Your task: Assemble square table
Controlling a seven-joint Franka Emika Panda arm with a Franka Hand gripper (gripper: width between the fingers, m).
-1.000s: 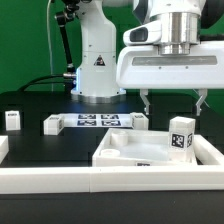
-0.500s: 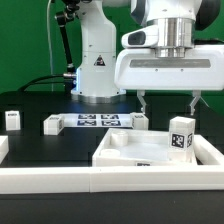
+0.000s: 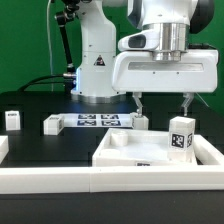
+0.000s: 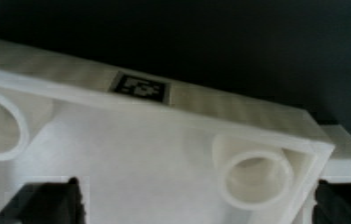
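Large white plastic square slab with raised rim [image 3: 125,150] [image 4: 145,130]: lies flat on the black table surface [image 3: 50,148], just behind the long white rail [image 3: 100,182], with round sockets and an edge tag clear in the wrist view. Small white tagged legs: one [image 3: 181,133] upright at the slab's edge toward the exterior view's right, one [image 3: 139,121] beside the marker board [image 3: 97,121], two [image 3: 52,124] [image 3: 12,120] further toward the exterior view's left. Two-finger gripper [image 3: 162,105] hangs above the slab, jaws spread wide and empty.

Exterior view: low, facing the claw [image 3: 163,107] over the slab [image 3: 125,150]. Wrist view: close behind the claw, sharing that slab.
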